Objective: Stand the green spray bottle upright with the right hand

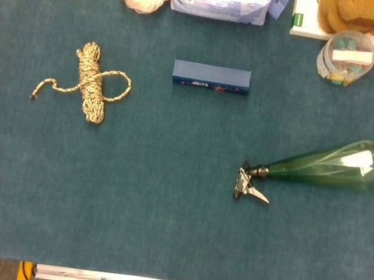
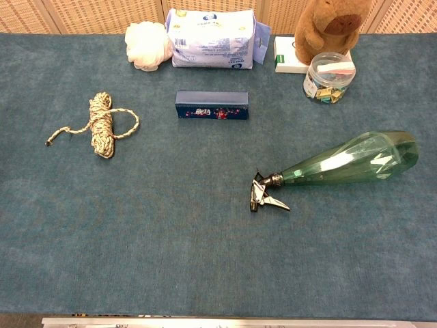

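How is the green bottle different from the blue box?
The green spray bottle is see-through and cone-shaped; the blue box is solid and straight-edged. The bottle is longer and lies slanted; the box lies level. The bottle has a metal trigger; the box has none. Both lie flat on the table.

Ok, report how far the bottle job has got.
Nothing is done yet. The green spray bottle lies on its side on the blue table, trigger head pointing left. Neither hand is in view, so the reach, grip and standing it upright all remain.
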Available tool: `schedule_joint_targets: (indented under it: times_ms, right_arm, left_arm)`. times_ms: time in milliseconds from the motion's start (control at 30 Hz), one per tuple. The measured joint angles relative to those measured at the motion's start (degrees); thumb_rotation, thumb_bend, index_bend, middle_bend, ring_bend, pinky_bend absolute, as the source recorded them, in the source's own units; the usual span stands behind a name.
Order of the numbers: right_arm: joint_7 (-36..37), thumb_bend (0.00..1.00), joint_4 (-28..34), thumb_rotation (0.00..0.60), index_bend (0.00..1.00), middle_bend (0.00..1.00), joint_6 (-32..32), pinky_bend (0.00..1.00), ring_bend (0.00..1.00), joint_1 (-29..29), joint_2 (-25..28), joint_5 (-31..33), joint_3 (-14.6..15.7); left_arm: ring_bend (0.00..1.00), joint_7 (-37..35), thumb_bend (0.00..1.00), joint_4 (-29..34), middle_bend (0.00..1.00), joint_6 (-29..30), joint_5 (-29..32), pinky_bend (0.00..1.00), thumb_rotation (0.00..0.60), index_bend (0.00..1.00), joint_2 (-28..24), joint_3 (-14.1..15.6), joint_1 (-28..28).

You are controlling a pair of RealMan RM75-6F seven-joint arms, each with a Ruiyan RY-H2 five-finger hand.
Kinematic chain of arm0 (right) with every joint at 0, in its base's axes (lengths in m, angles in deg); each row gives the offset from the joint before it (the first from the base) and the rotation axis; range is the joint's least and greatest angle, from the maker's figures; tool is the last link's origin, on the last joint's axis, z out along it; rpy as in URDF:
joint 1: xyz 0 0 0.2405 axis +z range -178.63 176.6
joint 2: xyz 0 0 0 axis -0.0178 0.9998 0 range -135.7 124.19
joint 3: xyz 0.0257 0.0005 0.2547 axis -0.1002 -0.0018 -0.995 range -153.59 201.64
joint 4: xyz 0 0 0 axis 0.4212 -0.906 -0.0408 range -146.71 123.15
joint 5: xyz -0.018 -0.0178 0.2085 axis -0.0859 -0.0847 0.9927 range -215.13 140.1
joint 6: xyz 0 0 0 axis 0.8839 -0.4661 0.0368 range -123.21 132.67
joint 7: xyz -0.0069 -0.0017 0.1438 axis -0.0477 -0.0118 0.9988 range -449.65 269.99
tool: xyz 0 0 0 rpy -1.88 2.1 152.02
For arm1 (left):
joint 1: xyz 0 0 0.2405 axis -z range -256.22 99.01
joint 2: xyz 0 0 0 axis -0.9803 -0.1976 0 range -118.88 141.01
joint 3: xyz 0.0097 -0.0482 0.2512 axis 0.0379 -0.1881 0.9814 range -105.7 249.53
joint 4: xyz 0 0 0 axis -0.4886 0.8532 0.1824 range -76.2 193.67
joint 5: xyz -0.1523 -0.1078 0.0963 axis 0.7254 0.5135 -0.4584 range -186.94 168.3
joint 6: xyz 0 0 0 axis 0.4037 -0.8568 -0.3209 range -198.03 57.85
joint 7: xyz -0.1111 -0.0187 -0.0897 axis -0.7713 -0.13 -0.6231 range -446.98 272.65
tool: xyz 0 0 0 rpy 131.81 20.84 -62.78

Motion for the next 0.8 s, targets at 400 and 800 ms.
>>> schedule_joint_targets:
  times_ms: [400,800]
  right_arm:
    - [3.7,0.0,-0.9,0.6,0.37,0.3,-2.0,0.39,0.22,0.4,-0.1,-5.3,0.5]
    - [-0.9,0.0,3.7,0.6,0.28,0.24,0.2,0.25,0.15,3.1,3.3,-16.1,3.7]
  left_arm:
    - [0.34,-2.2,0.0,0.0,0.5,0.5,-0.8,0.44,0.6,0.49,-0.3,0.5,-0.4]
    - [0.34,-1.8,0.0,1.7,0.5,3.4,-3.4,0.45,0.6,0.49,-1.0,1.4,-1.7]
